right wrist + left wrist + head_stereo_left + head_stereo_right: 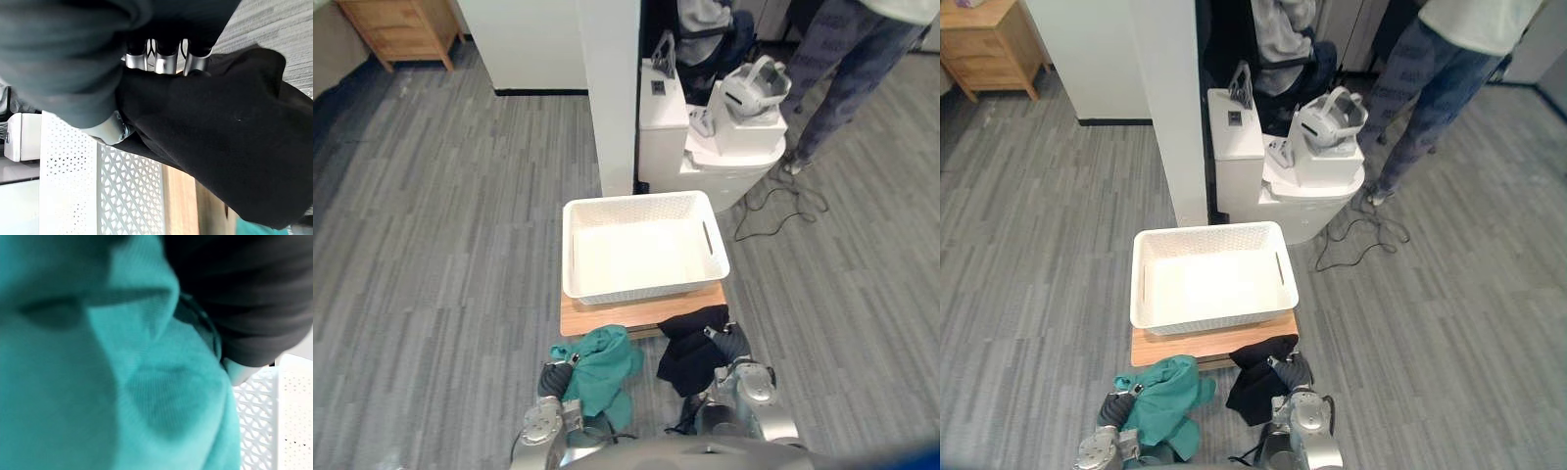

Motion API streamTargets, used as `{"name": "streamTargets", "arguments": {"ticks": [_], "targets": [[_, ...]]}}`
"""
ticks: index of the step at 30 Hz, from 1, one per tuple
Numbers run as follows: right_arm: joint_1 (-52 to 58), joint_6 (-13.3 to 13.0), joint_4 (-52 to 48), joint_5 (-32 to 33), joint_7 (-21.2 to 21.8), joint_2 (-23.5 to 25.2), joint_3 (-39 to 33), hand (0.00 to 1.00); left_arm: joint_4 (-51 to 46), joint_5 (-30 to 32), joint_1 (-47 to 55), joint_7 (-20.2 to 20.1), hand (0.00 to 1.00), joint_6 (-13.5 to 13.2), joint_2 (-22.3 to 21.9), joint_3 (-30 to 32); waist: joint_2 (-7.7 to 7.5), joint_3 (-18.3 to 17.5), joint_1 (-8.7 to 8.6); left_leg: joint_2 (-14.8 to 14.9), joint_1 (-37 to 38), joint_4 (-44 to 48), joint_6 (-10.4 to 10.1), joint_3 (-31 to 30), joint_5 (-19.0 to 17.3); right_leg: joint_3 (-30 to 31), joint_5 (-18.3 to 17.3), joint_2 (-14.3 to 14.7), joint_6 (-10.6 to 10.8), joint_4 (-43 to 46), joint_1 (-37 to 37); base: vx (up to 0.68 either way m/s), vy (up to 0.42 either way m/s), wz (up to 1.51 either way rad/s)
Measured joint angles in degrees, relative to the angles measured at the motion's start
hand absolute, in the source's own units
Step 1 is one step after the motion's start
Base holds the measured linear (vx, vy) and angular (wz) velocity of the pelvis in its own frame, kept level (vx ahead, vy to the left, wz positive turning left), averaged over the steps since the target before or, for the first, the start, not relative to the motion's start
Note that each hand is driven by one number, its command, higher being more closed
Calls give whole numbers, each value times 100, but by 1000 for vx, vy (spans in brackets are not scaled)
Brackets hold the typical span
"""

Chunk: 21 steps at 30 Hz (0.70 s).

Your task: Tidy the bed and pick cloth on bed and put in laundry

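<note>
While the white laundry basket (641,286) on its low wooden counter (607,318) holds nothing yet, both cloths hang just short of its near wall. The right hand (731,345) has its fingers (166,62) and thumb clamped into the black cloth (690,348), which droops below them. A teal cloth (602,367) hangs from the left hand (552,378), which grips it. This looks like the delivery step. Next, each hand should rise over the rim just ahead of the fingers and let go well inside, so no trailing fold catches the wall.
</note>
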Motion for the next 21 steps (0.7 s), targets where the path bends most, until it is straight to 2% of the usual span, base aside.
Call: {"name": "streamTargets", "arguments": {"ticks": [3,6,10,12,15,17,21], "targets": [[235,0,12,88,-3,15,-59,100,5,-2,52,-9,100,1,-34,-36,-1,-5,23,77,325,-224,-54,-39,33,-3,45,151,-57,-230,377,107,-45,9],[377,2,13,105,-2,17,-142,100,7,-1,56,-131,100,1,-34,-51,-78,-53,17,65,326,-225,-60,-28,29,25,83,155,-39,-378,432,59,1,2],[510,11,13,111,-12,71,-270,100,7,-2,75,-179,100,1,-3,-55,-65,-57,-10,36,374,-234,-60,35,29,72,134,145,-13,-517,514,-12,30,-7],[550,17,5,112,-18,83,-336,100,14,-2,100,-205,100,3,47,-60,-23,-86,-27,39,401,-257,-60,38,29,73,164,154,1,-583,569,-44,14,-2],[691,68,-354,111,-136,62,-727,100,63,-3,139,-209,100,3,49,-83,142,-190,-47,41,392,-262,-56,42,32,87,198,156,21,-620,570,-49,17,-3],[676,93,-1058,107,-248,8,-1151,100,197,-2,176,-206,100,12,61,-75,275,-268,-112,57,387,-263,-54,78,34,154,245,175,33,-691,562,-46,16,-10],[411,86,-2253,108,-393,-403,-1640,100,196,-3,249,-205,100,12,97,-35,312,-302,-121,82,390,-263,-56,165,33,243,308,198,25,-786,542,-21,16,-12]]}}
